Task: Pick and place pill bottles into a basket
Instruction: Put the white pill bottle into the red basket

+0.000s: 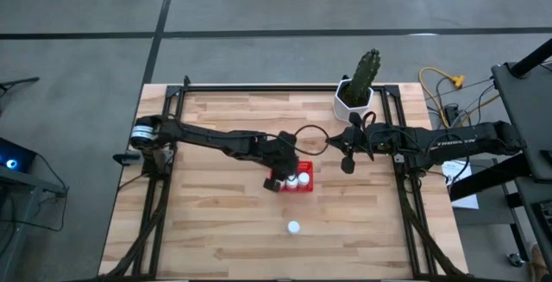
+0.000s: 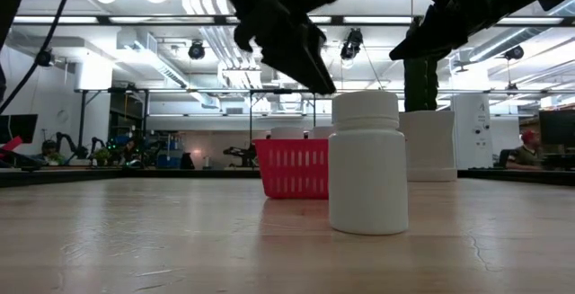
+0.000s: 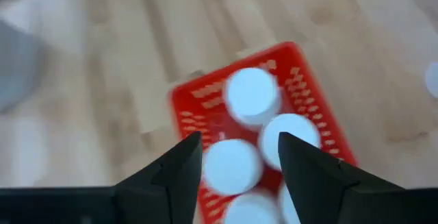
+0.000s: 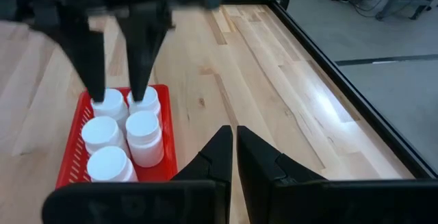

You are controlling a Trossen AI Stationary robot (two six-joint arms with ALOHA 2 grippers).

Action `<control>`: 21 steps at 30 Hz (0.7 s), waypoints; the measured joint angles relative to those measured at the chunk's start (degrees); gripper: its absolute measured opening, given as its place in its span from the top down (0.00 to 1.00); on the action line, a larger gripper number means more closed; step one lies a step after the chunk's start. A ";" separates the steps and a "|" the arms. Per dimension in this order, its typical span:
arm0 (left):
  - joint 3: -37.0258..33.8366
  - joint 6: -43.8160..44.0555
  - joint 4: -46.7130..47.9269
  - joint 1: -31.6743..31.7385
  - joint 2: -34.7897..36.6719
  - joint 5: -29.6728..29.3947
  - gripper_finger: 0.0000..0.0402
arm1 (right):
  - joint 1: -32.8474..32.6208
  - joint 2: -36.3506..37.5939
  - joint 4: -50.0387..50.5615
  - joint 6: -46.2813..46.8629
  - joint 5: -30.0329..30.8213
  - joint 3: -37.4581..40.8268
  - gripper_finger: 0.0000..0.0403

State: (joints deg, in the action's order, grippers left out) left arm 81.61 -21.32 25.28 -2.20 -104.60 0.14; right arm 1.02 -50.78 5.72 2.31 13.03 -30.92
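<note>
The red basket (image 1: 305,188) stands mid-table and holds several white pill bottles (image 4: 144,133). It also shows in the left wrist view (image 3: 311,90). One more bottle (image 1: 294,227) stands alone on the table nearer the front edge; it is large in the low view (image 2: 368,164). My left gripper (image 3: 239,145) is open, pointing down over the basket, with its fingers above the bottles that stand inside. It also shows in the right wrist view (image 4: 116,90). My right gripper (image 4: 235,138) is shut and empty, just right of the basket and above the table.
A white pot with a green cactus (image 1: 355,99) stands at the far edge, right of centre, behind my right arm. A black frame (image 1: 259,86) runs round the wooden table top. Cables lie off the table to the right.
</note>
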 joint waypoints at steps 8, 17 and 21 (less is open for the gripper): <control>-0.50 -0.08 4.95 0.00 6.01 -2.52 0.77 | 0.00 -0.07 0.03 0.02 -0.01 0.09 0.97; -9.96 3.00 -3.57 -0.18 19.62 -2.03 0.97 | 0.00 -0.07 -0.32 0.04 -0.01 1.27 0.97; -20.19 4.47 -14.00 -0.26 28.68 -0.64 0.96 | 0.00 -0.07 -1.83 0.26 -0.01 2.52 0.97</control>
State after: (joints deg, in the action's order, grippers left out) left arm 61.42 -16.84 11.28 -2.46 -75.92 -0.51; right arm 1.02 -50.85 3.89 2.57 13.02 -28.40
